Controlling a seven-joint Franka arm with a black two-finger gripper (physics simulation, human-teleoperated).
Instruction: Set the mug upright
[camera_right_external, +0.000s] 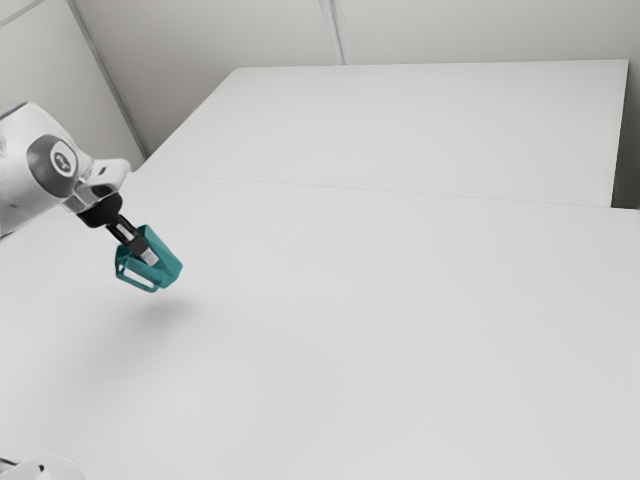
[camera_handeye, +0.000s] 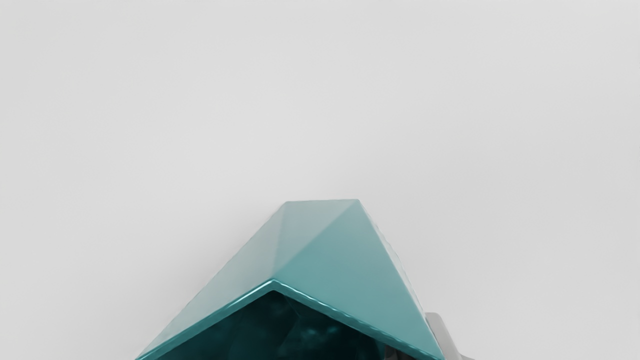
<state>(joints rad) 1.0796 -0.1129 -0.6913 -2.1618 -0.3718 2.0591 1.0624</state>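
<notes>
- At the left of the frame in the exterior view, the gripper (camera_right_external: 148, 254) is closed on the wall of the teal mug (camera_right_external: 166, 265); its fingers stand only a little apart, with this wall between them.
- At the lower right of the wrist view, one pale finger (camera_handeye: 437, 332) is outside the wall, and a dark part of the other is seen within the mouth.
- The mug hangs tilted over the white table (camera_right_external: 400, 330), with its soft shadow (camera_right_external: 165, 309) below and apart from it.
- I judge the mug light and stiff, with smooth faces which could be slippery (if it is ceramic, also fragile, but the material I cannot tell).
- For holding, the thin wall near the rim (camera_handeye: 273, 284) seems a good place; the handle (camera_right_external: 139, 286), at the mug's lower left, could be a second one, though narrower.
- As for direction, the mouth faces back to the hand, toward the upper left of the exterior view.
- Its long axis runs from there down to the lower right, where the base points, so the mug is not upright.
</notes>
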